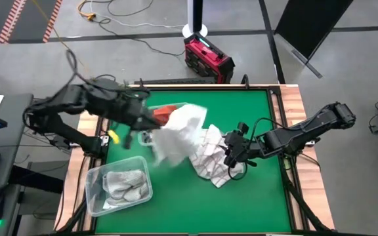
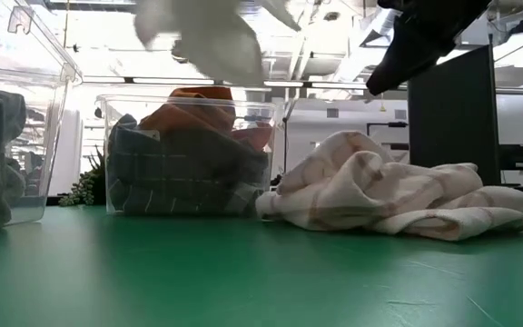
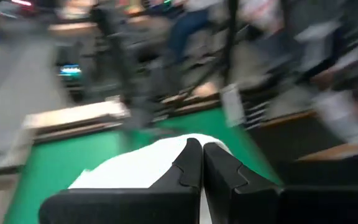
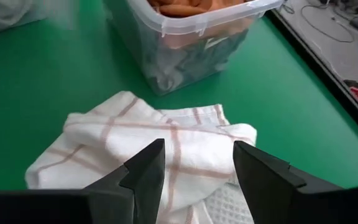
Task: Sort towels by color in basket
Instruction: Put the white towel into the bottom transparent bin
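- Green table top [image 1: 254, 196] is under both my arms, and I tell places like a clock seen from above, with 12 at the far edge.
- Nearest to me, at about 7 o'clock, sits a clear tub [image 1: 94, 190] with a light grey towel [image 1: 125, 185] lying inside it.
- My right gripper [image 4: 194, 165] is at about 3 o'clock, with its two dark fingers [image 4: 143, 171] spread apart and nothing between them.
- It hangs just above the white towel with thin red lines [image 4: 135, 146], which lies bunched up on the green top near the middle.
- My right fingers do not touch that towel.
- My left gripper [image 3: 202, 163] is at about 10 o'clock, up in the air over the table.
- Its fingers [image 3: 188, 165] are squeezed tight on the plain white towel [image 1: 179, 134].
- That white towel hangs down from my left gripper and is lifted off the table.
- It hangs over the near side of a second clear tub [image 2: 189, 154], which sits just past the middle, at about 11 o'clock.
- Inside that tub I see a rust orange towel [image 2: 193, 113] on top and a grey plaid towel [image 2: 184, 177] below it.
- Past the far edge of the table, at about 12 o'clock, a red box [image 1: 207, 58] sits on the floor.
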Robot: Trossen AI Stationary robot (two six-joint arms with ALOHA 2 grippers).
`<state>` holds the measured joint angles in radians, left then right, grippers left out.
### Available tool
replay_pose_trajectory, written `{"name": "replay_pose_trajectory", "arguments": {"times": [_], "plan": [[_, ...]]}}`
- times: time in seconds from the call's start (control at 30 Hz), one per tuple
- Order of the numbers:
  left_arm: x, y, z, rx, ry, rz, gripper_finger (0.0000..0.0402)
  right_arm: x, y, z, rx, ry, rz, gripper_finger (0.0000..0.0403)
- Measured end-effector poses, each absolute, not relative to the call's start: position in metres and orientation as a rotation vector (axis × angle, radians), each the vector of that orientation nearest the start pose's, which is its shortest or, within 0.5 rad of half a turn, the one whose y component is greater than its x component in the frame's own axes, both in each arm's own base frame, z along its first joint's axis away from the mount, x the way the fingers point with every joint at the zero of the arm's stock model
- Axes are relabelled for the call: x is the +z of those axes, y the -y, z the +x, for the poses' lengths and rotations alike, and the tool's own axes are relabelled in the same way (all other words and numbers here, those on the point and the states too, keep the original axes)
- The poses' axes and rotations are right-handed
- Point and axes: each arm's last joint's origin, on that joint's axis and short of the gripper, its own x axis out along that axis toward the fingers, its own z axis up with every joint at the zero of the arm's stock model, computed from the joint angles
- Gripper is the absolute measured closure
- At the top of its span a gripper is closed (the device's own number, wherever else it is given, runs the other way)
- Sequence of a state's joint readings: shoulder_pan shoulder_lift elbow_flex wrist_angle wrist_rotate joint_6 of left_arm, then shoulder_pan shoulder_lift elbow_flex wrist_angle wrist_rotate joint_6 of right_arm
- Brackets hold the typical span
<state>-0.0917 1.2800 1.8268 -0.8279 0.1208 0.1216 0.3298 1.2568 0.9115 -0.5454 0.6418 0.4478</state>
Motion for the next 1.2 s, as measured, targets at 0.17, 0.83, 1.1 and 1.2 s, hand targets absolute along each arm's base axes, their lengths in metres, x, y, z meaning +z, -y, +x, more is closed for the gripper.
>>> {"name": "replay_pose_trajectory", "arguments": {"times": [0.17,0.83,1.1,1.2], "plan": [[0.533,0.031,0.178,-0.466,-0.184,-0.181,0.0399,0.258,-0.058,0.241,-0.484,-0.692,0.001,0.0184],[0.505,0.04,0.087,-0.319,-0.761,-0.575,0.0401,0.264,-0.051,0.249,-0.477,-0.631,-0.03,0.0184],[0.485,0.057,0.097,-0.325,-0.897,-0.479,0.0401,0.264,-0.051,0.249,-0.476,-0.632,-0.032,0.0184],[0.462,0.076,0.113,-0.342,-1.039,-0.451,0.0401,0.264,-0.051,0.249,-0.475,-0.633,-0.036,0.0184]]}}
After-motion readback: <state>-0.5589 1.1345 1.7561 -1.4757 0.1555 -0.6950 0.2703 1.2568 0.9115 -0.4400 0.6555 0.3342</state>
